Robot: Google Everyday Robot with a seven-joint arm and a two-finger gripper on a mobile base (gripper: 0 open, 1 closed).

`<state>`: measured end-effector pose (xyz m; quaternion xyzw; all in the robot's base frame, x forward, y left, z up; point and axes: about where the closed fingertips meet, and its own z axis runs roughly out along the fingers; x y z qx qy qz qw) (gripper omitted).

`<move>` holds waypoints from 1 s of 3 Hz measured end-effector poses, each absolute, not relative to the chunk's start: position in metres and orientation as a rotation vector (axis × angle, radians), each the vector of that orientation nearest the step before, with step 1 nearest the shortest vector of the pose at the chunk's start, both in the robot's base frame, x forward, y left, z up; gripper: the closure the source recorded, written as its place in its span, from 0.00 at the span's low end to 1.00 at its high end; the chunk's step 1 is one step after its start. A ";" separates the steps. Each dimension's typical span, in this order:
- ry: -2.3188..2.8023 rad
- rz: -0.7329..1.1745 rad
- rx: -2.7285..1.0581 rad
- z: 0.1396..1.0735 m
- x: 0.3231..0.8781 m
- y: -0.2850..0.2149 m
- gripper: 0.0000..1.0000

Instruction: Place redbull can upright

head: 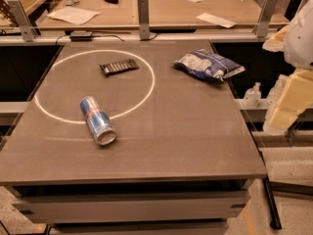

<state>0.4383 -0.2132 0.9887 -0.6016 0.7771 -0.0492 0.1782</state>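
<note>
The redbull can [98,120] lies on its side on the grey table [186,131], left of the middle. Its blue and silver body crosses the lower arc of a white circle marked on the tabletop. One shiny silver end faces the front edge. My arm [296,89] shows as pale white and yellowish segments at the right edge of the camera view, beyond the table's right side. My gripper [292,130] hangs at its lower end, off the table and far to the right of the can, holding nothing I can see.
A flat dark bar wrapper [119,66] lies inside the circle at the back. A blue-and-white snack bag [208,64] lies at the back right. A small bottle [252,95] stands beside the table's right edge. A desk with papers [73,14] runs behind.
</note>
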 end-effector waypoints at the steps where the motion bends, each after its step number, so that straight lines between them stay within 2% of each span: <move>1: 2.198 -0.139 -1.702 0.989 0.438 -0.213 0.00; 3: 2.263 0.041 -1.554 0.994 0.442 -0.203 0.00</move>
